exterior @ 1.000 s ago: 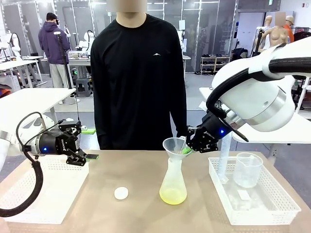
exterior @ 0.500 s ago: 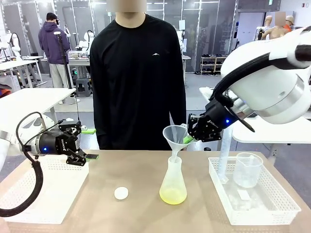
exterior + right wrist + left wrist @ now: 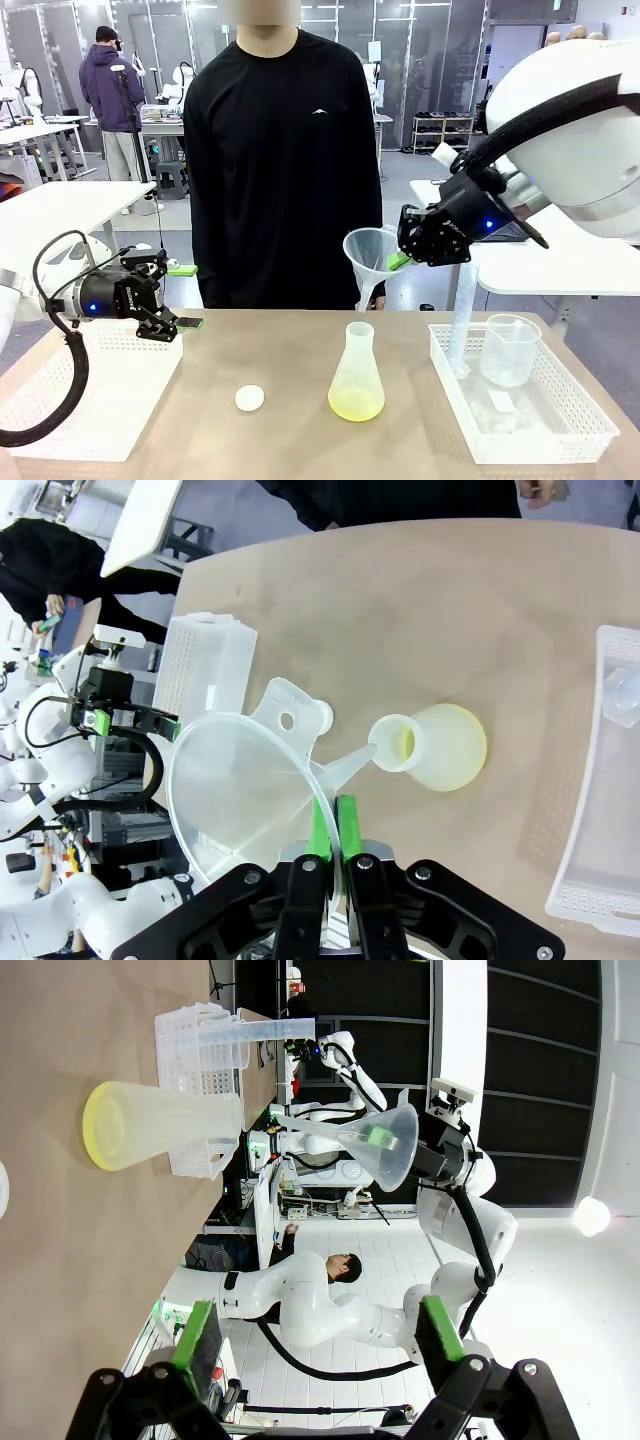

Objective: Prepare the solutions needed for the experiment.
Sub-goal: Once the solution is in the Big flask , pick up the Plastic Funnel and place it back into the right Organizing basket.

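Flask holds shallow yellow-green solutions, funnel held above it.

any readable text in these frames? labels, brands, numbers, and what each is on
Nothing reads clearly.
left gripper: pale print on its body, too small to read.
shirt logo: small white chest mark, no letters legible.
funnel, flask, beaker: no markings legible.
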Controlling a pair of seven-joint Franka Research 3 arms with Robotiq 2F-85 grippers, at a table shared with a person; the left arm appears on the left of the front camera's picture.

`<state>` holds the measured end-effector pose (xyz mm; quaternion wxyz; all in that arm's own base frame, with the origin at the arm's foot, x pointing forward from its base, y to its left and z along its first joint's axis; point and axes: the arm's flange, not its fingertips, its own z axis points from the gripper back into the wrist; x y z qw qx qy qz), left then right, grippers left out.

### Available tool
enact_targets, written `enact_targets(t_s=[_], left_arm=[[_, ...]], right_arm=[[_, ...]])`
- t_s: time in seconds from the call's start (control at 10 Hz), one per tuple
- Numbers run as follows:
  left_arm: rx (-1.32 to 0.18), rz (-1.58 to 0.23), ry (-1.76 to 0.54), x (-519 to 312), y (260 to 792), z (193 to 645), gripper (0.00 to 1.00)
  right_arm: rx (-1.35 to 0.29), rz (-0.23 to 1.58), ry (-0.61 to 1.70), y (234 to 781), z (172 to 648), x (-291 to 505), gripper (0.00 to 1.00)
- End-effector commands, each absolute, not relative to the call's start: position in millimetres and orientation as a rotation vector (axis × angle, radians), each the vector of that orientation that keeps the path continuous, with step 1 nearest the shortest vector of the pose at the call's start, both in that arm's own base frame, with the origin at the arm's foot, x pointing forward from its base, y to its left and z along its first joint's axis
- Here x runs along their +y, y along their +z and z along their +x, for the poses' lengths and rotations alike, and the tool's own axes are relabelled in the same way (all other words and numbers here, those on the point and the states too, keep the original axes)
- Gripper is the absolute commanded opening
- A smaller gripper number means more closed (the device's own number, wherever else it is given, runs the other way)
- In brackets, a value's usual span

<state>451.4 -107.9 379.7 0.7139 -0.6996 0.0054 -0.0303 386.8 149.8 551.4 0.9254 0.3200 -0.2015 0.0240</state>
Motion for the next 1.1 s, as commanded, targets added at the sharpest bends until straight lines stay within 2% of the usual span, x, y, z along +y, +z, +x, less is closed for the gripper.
enact_targets(t_s=[0.0, 0.2, 0.3, 0.6, 1.0], left_arm=[[0.020, -1.556, -0.066, -108, 381, 451, 1.00], [0.020, -1.556, -0.066, -108, 381, 451, 1.00], [0.020, -1.556, -0.066, -108, 381, 451, 1.00], [0.020, -1.556, -0.066, -108, 381, 451, 1.00], [0.020, -1.556, -0.066, -108, 381, 451, 1.00]], right_arm=[[-0.407, 0.596, 0.016, 547, 386, 134, 0.00], [-0.392, 0.507, 0.005, 541, 390, 96, 0.00], [-0.370, 0.519, 0.017, 537, 388, 74, 0.00], [-0.344, 0.505, -0.132, 522, 380, -4, 0.00], [-0.244, 0.497, -0.182, 507, 373, -36, 0.00]])
